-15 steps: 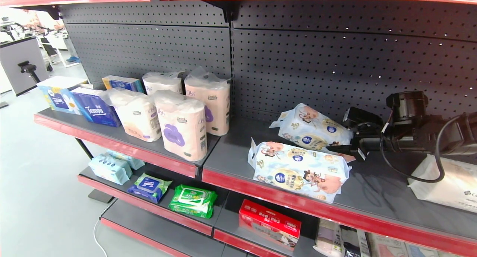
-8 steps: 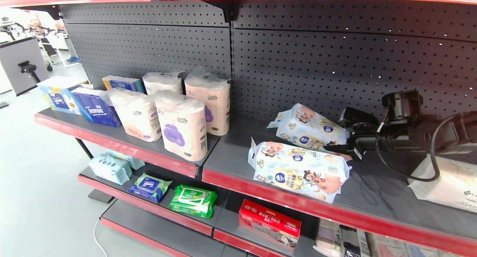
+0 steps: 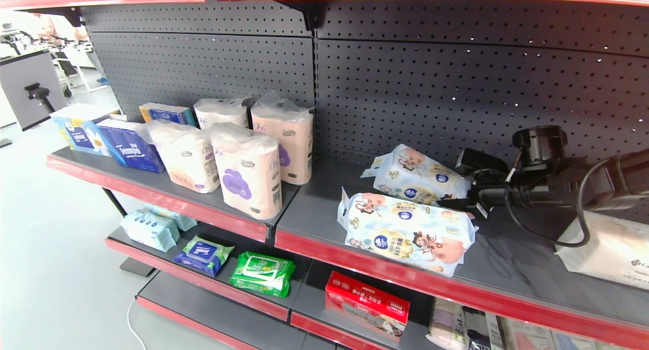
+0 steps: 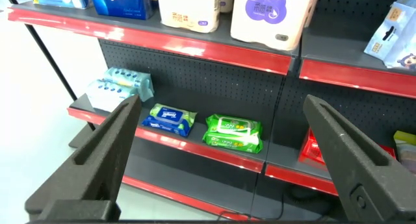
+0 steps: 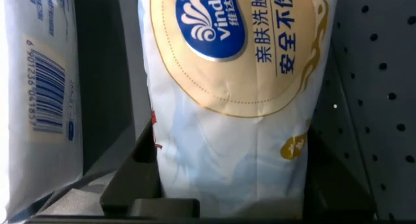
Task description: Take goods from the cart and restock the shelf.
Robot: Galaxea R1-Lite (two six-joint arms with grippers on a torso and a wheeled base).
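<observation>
On the dark shelf (image 3: 314, 198), my right gripper (image 3: 460, 198) is shut on a tissue pack with cartoon print (image 3: 416, 175), held tilted near the pegboard back wall. The right wrist view has that pack (image 5: 234, 87) wedged between both black fingers (image 5: 140, 169). A second, matching pack (image 3: 405, 233) lies flat at the shelf's front edge, just in front of the held one. My left gripper (image 4: 221, 104) is open, hanging in front of the lower shelves with nothing between its fingers (image 4: 104, 152).
Toilet roll packs (image 3: 248, 170) and blue tissue boxes (image 3: 127, 147) fill the left bay. A white pack (image 3: 608, 248) lies at the far right under my arm. Lower shelves hold wet wipes (image 3: 262, 273) and a red box (image 3: 366, 302). Bare shelf lies between the rolls and the cartoon packs.
My right arm has shifted a little to the left along the shelf, carrying the held pack with it. The front pack has not moved.
</observation>
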